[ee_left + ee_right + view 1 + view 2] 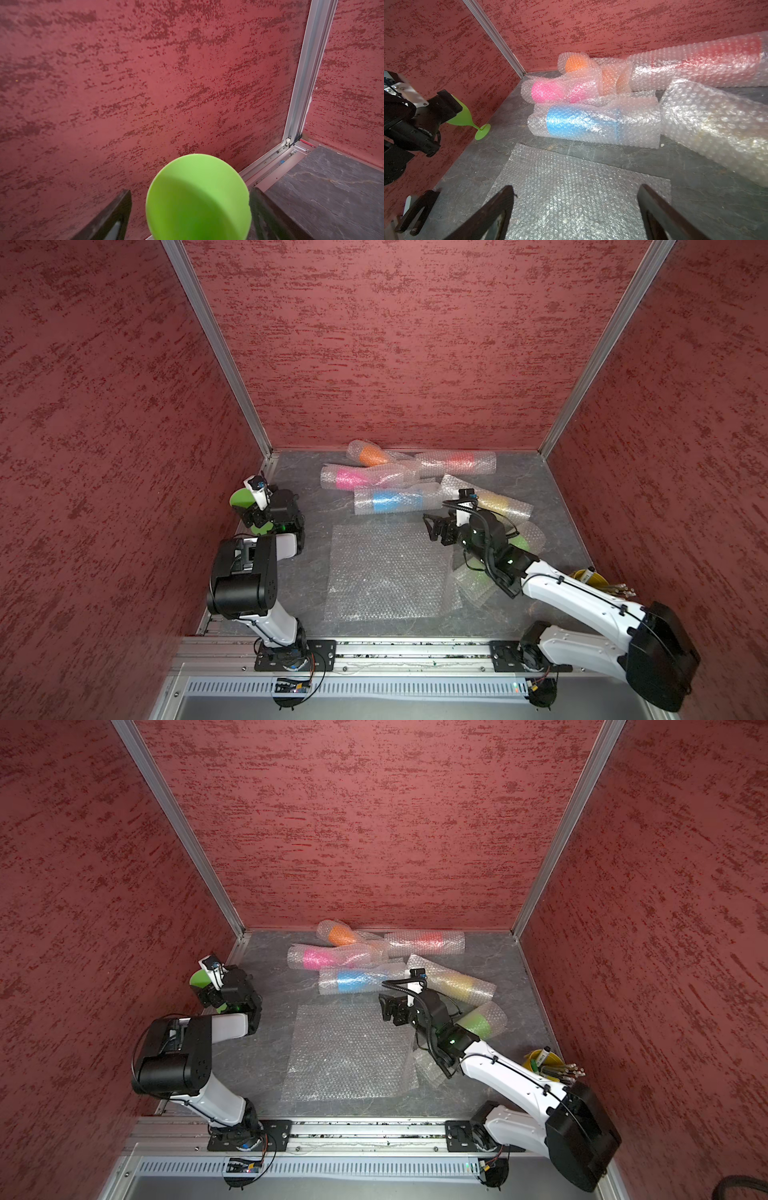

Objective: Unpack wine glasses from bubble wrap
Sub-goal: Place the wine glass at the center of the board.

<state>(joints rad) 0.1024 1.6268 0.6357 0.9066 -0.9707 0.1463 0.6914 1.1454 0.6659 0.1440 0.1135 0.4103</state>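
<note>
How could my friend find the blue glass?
Find the big flat sheet of clear bubble wrap in the middle of the grey stone table. Just past its far edge lies a bubble-wrap roll holding the blue plastic goblet. The rolls beside it show pink and yellow; only this one shows blue.

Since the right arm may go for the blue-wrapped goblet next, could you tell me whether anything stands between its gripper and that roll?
Nothing visible does. The right gripper, open, hovers over the flat bubble wrap sheet. Beyond the sheet's edge, only bare table lies before the blue roll.
</note>
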